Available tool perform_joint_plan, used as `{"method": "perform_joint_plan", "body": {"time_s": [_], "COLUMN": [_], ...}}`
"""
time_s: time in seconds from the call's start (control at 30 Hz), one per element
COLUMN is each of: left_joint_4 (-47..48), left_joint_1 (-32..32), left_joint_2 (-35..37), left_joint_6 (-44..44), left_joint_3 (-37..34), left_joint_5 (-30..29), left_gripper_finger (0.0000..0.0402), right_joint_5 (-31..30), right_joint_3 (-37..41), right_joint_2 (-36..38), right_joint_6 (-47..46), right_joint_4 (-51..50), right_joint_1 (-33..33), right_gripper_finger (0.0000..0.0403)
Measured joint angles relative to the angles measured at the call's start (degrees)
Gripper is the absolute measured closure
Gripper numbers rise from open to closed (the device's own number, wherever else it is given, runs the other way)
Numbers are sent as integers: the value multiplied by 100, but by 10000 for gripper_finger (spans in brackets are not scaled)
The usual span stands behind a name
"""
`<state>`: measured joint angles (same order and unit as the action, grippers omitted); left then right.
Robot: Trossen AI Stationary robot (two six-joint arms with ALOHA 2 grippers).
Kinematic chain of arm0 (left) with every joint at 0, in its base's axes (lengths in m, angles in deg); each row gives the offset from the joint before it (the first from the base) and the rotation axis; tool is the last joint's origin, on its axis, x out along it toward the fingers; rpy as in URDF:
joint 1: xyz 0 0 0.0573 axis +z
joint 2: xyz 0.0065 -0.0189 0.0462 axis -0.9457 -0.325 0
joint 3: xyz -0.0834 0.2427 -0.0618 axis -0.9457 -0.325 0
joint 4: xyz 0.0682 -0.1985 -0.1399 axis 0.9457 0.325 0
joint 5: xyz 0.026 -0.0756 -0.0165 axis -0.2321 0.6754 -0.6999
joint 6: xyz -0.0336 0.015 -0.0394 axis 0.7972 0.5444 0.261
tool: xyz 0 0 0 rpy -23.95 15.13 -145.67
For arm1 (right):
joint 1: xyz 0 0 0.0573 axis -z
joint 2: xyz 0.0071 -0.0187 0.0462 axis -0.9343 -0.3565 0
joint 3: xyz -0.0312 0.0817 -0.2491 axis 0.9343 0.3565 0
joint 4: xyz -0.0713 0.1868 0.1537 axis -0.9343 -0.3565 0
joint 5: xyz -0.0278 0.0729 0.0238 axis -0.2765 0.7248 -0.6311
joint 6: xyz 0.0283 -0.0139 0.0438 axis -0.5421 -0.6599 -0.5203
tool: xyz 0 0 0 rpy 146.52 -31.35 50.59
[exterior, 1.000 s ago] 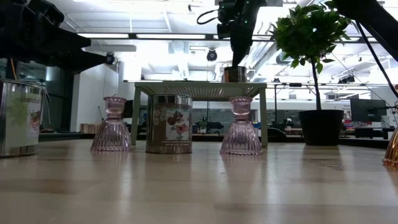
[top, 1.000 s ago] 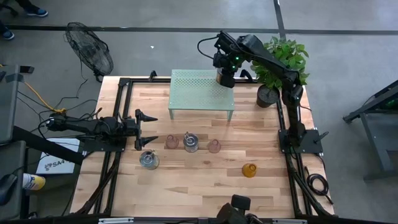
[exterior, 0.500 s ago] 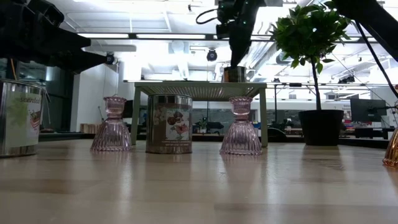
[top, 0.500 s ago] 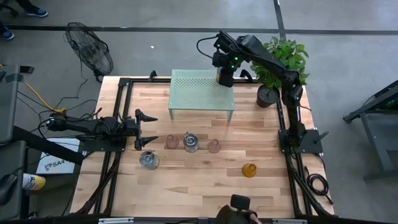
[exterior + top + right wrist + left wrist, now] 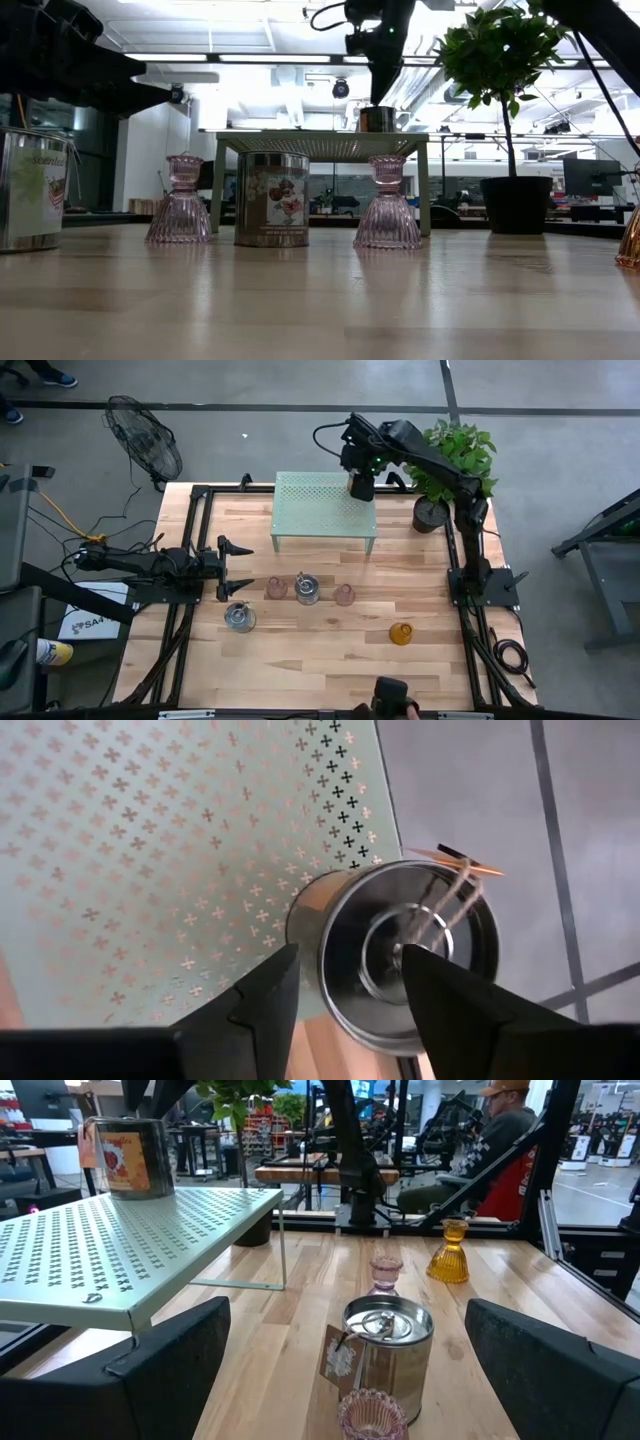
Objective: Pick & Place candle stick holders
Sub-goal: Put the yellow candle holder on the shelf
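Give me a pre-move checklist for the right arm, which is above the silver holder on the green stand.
1. Silver holder upright on the green stand: ok.
2. Holder fully on the stand: cannot tell; it sits at the far right corner.
3. Right gripper released: ok; its fingers are parted above the tin.
4. Left gripper open and away from the stand: ok.
5. Remaining holders on the table standing: two silver tins, two pink glass holders, amber holder, ok.
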<state>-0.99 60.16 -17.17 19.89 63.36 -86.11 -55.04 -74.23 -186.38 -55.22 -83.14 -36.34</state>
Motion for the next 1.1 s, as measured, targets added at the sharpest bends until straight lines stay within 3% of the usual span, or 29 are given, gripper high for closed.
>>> {"method": "perform_joint_plan", "body": {"time_s": [0.47,0.77,1.1], "left_joint_4": [-2,0,-1], "left_joint_1": [0,0,-2], "left_joint_2": [0,0,0], "left_joint_6": [1,1,-1], "left_joint_3": [0,0,0], "left_joint_5": [-4,-24,-20], "left_gripper_finger": [2,2,2], "right_joint_5": [486,390,-820], "right_joint_3": [0,0,0], "right_joint_2": [817,1304,1695], "right_joint_6": [-584,-1336,-2037], "right_joint_4": [-264,-727,-734], "right_joint_1": [-212,-1036,-2679], "right_gripper_finger": [233,234,234]}}
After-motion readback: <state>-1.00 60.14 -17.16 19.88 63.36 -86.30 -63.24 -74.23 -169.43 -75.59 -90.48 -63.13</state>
